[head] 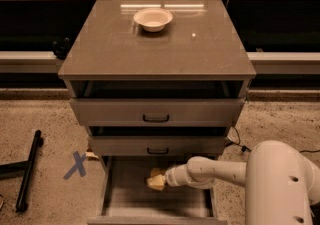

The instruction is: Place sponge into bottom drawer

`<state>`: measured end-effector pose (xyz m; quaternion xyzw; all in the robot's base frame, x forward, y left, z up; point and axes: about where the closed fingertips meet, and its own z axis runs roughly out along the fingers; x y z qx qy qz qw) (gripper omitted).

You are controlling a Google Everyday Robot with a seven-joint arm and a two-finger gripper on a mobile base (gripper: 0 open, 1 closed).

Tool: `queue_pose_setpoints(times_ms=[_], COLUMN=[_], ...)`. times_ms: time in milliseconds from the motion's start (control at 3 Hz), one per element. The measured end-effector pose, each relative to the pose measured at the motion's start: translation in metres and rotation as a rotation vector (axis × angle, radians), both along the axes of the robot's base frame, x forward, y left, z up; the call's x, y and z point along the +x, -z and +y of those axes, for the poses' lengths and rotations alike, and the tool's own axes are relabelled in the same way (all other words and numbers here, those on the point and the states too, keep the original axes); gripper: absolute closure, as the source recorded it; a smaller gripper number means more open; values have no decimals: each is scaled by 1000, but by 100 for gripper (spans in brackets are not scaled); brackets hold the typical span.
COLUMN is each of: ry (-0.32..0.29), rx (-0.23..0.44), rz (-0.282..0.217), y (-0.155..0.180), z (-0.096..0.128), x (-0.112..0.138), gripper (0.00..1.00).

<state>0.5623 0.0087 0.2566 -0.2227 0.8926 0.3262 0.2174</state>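
Sponge [154,182] clamped in the gripper [160,179], low inside the open bottom drawer [125,205], near its back.

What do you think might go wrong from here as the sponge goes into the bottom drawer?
1. The gripper, with the sponge at its tip, is just below the front of the middle drawer; rising on the way out might strike it.
2. The arm crosses the bottom drawer at its right wall; a sideways pull might knock that wall.
3. The soft sponge may cling and be dragged back out.
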Motion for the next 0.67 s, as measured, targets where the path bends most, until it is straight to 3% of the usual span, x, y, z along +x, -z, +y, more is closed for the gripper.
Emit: queue_pose_setpoints(times_ms=[333, 667], ry=[43, 121], rx=[35, 29], rz=[12, 9], y=[10, 11], z=[-17, -61], x=[-1, -4], gripper=[0, 0])
